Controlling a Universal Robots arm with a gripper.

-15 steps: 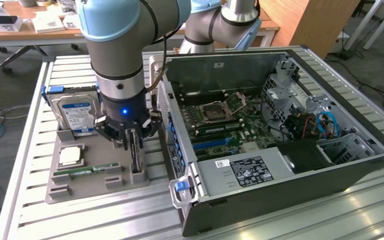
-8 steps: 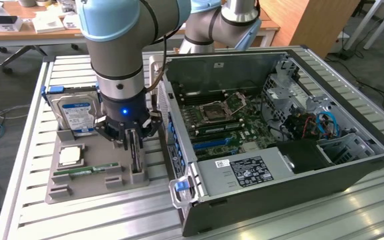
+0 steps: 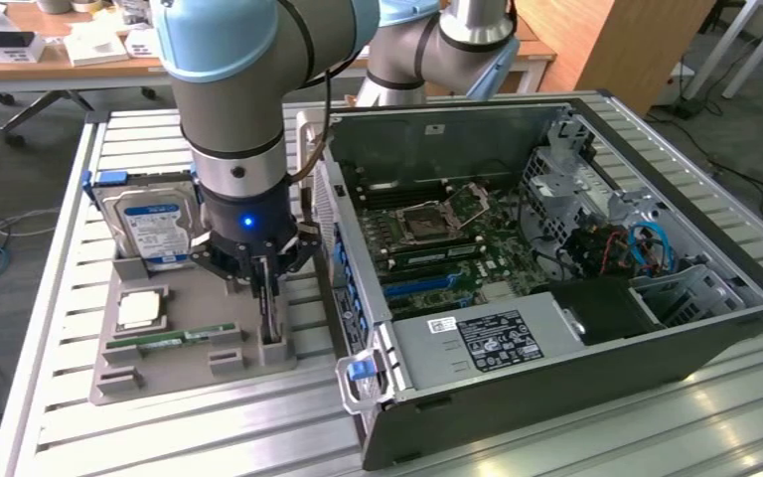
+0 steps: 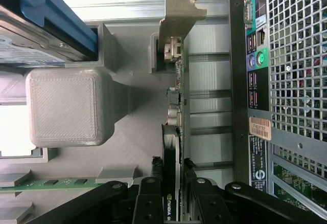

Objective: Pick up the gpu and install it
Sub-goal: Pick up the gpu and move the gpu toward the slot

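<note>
The table is ribbed aluminium slats, and on it lies the tray, grey printed plastic with fine layer lines and blocky slots. At the tray's near edge a narrow green RAM stick stands on edge, and just behind it is a square CPU with a dull metal lid. Along the tray's side nearest the case the gpu stands on edge in its slot. It is a thin dark card with a green board edge and a bent silver bracket at one end. At the tray's far end a silver drive with a blue-white label stands upright in a blue frame. Just beside the tray, the black steel case lies open, with perforated grille and green board inside. The gripper hangs over the tray, its black fingers drawn in against both faces of the gpu, pinching it while it sits in the slot.
</note>
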